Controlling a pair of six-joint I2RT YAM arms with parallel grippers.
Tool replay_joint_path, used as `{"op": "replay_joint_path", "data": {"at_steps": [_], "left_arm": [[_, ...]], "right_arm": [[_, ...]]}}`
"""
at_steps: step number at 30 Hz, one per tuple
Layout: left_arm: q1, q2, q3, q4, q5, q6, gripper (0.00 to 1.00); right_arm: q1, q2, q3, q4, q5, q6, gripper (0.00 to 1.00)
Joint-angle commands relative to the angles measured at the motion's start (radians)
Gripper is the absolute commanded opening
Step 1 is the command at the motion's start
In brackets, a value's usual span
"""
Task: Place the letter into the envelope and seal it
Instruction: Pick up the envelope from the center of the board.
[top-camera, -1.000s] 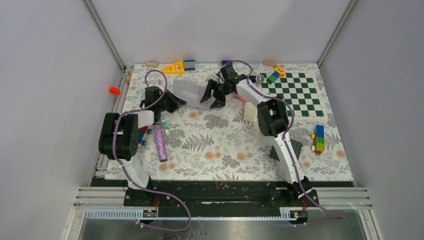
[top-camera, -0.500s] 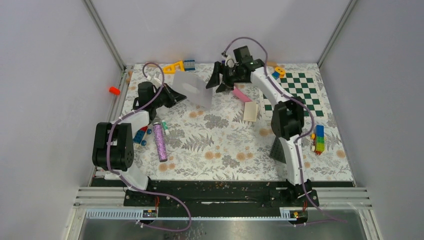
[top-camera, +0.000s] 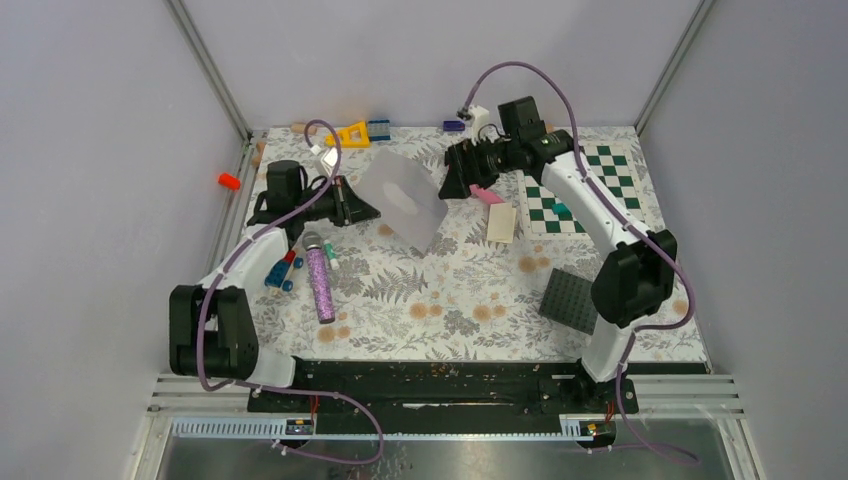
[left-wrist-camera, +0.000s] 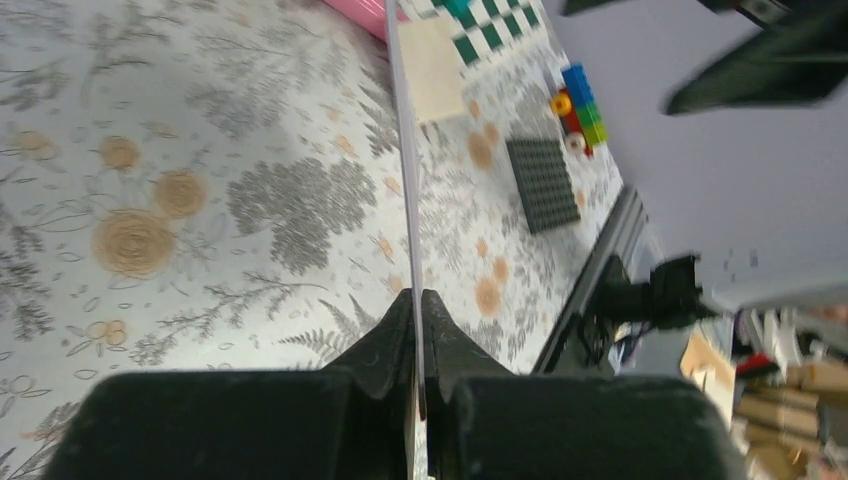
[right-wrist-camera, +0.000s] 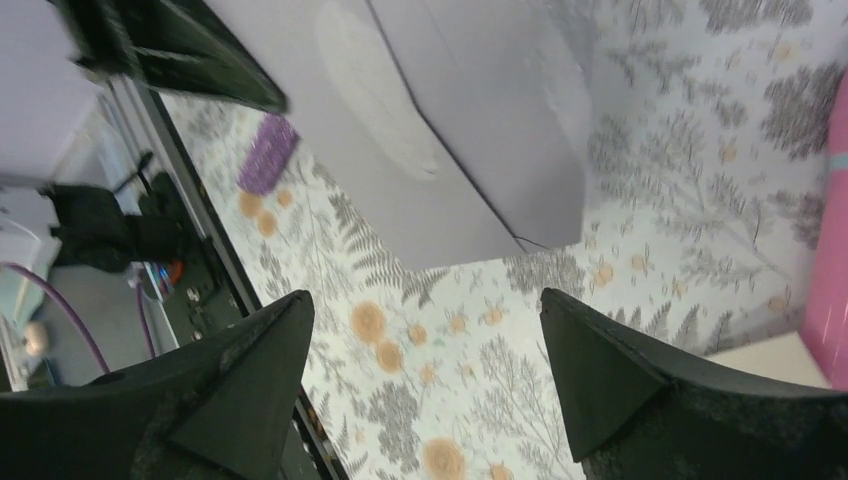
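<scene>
The light grey envelope hangs tilted above the floral mat, pinched at one edge by my left gripper, which is shut on it. In the left wrist view the envelope runs edge-on out of the closed fingertips of the left gripper. My right gripper hovers just right of the envelope, open and empty. Its wrist view shows the envelope's flap side beyond the right gripper. The tan letter lies flat on the mat to the right, also seen as the letter.
A pink strip lies beside the letter. The checkerboard is at the back right, under the right arm. A dark studded plate lies front right. A purple glitter cylinder and small bricks lie left. Yellow triangle at the back.
The left gripper raised the envelope. The right gripper pulled back right and opened wider. The right arm swung aside, uncovering the dark plate.
</scene>
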Motion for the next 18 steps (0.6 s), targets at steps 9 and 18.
{"op": "replay_joint_path", "data": {"at_steps": [9, 18], "left_arm": [[-0.182, -0.157, 0.127, -0.651, 0.225, 0.636, 0.0], [-0.234, -0.125, 0.22, -0.92, 0.28, 0.835, 0.0]], "right_arm": [[-0.005, -0.337, -0.459, 0.146, -0.075, -0.252, 0.92], [-0.006, -0.513, -0.647, 0.194, -0.259, -0.257, 0.93]]}}
